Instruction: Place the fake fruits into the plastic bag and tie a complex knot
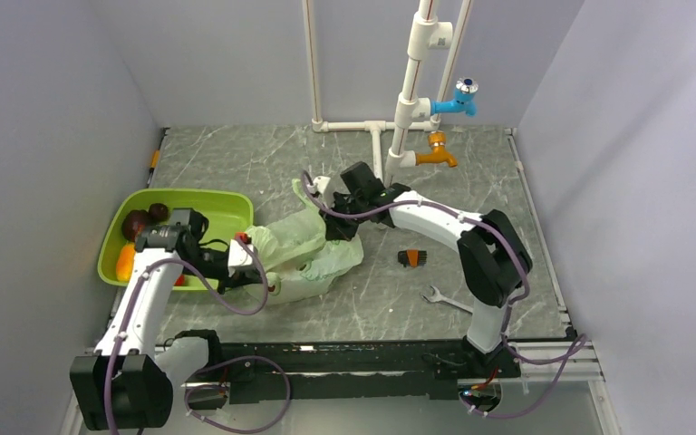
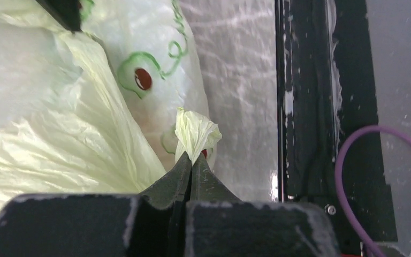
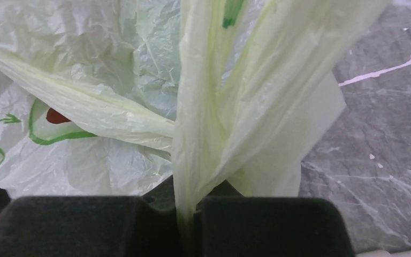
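Note:
The pale green plastic bag [image 1: 304, 249] lies crumpled on the table between the two arms. My left gripper [image 1: 252, 263] is shut on a small pinch of the bag's film [image 2: 195, 134] at its near-left side. My right gripper [image 1: 340, 222] is shut on a bunched strip of the bag [image 3: 203, 134] at its far-right side. Fake fruits sit in the lime-green tray [image 1: 222, 207]: two maroon ones [image 1: 136, 222] and an orange one [image 1: 125, 263]. No fruit shows clearly inside the bag.
A small orange and black brush [image 1: 410, 258] and a wrench [image 1: 444, 300] lie right of the bag. White pipes with a blue tap [image 1: 458, 98] and an orange tap [image 1: 438, 149] stand at the back. A black rail [image 2: 305, 96] runs along the table's near edge.

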`<action>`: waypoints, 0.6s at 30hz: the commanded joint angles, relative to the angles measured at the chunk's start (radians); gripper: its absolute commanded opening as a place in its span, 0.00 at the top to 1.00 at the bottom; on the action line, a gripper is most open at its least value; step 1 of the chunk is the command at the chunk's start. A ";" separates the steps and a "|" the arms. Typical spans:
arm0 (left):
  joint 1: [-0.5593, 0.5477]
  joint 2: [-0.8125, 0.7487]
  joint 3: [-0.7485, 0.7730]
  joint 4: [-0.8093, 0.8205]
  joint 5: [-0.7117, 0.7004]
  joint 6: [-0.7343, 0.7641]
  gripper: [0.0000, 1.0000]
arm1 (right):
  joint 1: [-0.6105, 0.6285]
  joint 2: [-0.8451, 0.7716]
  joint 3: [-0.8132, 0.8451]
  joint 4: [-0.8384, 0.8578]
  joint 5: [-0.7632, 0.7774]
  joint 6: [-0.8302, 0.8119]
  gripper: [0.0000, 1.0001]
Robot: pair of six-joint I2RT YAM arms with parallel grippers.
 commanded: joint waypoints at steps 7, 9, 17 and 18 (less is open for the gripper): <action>-0.001 -0.027 0.198 0.239 0.148 -0.421 1.00 | -0.040 -0.050 0.114 -0.044 -0.044 -0.018 0.85; -0.001 -0.031 0.219 0.344 0.184 -0.569 1.00 | -0.041 -0.108 0.107 -0.013 -0.093 -0.014 0.53; -0.001 -0.014 0.255 0.497 0.190 -0.764 0.92 | -0.041 -0.320 0.099 0.025 -0.164 0.019 0.00; -0.001 -0.010 0.262 0.494 0.192 -0.765 0.91 | -0.041 -0.344 0.094 0.038 -0.180 0.025 0.00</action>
